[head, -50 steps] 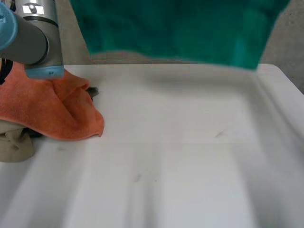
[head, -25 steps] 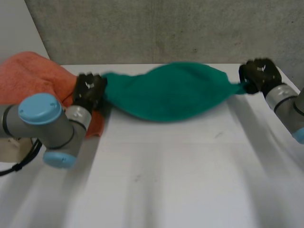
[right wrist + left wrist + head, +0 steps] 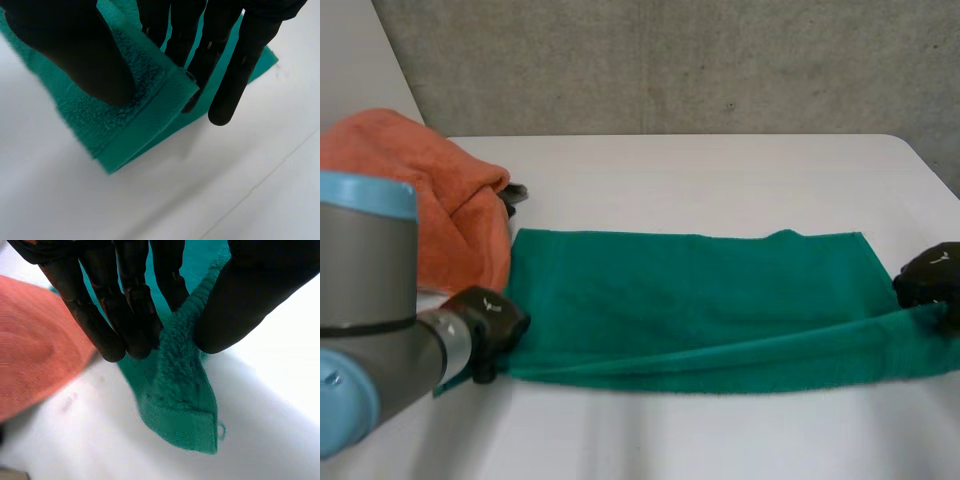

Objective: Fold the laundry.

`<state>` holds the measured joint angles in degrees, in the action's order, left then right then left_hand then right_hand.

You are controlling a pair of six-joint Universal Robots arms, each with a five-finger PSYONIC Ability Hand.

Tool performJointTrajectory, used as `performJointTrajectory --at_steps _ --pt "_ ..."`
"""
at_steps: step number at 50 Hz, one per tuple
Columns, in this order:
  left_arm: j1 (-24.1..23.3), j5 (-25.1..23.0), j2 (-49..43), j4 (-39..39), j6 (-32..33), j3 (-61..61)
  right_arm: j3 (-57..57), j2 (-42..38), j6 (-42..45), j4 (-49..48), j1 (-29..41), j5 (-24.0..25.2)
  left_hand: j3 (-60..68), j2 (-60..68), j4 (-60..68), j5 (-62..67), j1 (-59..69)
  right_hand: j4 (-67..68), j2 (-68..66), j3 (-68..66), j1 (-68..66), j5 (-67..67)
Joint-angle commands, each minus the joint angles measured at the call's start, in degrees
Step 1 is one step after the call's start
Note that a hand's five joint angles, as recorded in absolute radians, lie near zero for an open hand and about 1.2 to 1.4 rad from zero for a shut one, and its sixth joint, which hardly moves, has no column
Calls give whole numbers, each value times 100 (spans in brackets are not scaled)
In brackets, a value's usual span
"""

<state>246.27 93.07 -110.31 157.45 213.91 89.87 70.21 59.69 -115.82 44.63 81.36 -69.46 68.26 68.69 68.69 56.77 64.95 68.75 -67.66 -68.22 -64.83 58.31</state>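
You had the green towel [image 3: 690, 300] lying flat across the middle of the table [image 3: 720, 165], stretched from near the left edge to the right edge and doubled over along its near side. Your left hand [image 3: 492, 328] pinched the towel's near left corner between fingers [image 3: 125, 315] and thumb; your right hand [image 3: 930, 278] pinched the near right corner the same way, at the table's right edge. An orange towel [image 3: 430, 200] sat bunched toward the far left corner, just beside the green one.
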Motion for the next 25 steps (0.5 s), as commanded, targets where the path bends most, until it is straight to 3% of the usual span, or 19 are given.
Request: performJointTrajectory --at_steps 1,6,14,22,23,24,25 --pt "-35 167 -1000 892 -130 -1251 -429 -730 -1117 -1613 468 29 1174 1131 1131 1323 1505 1125 -1234 -1178 -1517 1169" --pt "-61 510 -1799 1138 -121 -2252 -649 -1116 -1934 -3000 688 3 1174 1131 1131 1323 1505 1125 -1234 -1178 -1517 1169" --pt "-35 607 -2582 1480 -34 -3413 -781 -1380 -2366 -4363 934 -243 1174 1131 1131 1323 1505 1125 -1234 -1178 -1517 1169" --pt "-52 370 -3075 1885 151 -4012 -1167 -1802 -2296 -4665 1162 -639 1174 1131 1131 1323 1505 1073 -1181 -1126 -1465 1117" --pt "-70 309 -3102 1929 142 -4021 -1211 -1846 -2278 -4630 1189 -700 493 450 450 642 824 -1226 1117 1173 834 -1182" --pt "-105 160 -3145 2051 151 -4021 -1273 -1934 -2209 -4516 1250 -892 -3011 -3054 -3054 -2862 -2680 -5875 5766 5822 5483 -5831" --pt "-123 89 -3163 2131 142 -4021 -1308 -1969 -2164 -4463 1294 -1033 -4728 -4771 -4771 -4579 -4397 -5875 5766 5822 5483 -5831"
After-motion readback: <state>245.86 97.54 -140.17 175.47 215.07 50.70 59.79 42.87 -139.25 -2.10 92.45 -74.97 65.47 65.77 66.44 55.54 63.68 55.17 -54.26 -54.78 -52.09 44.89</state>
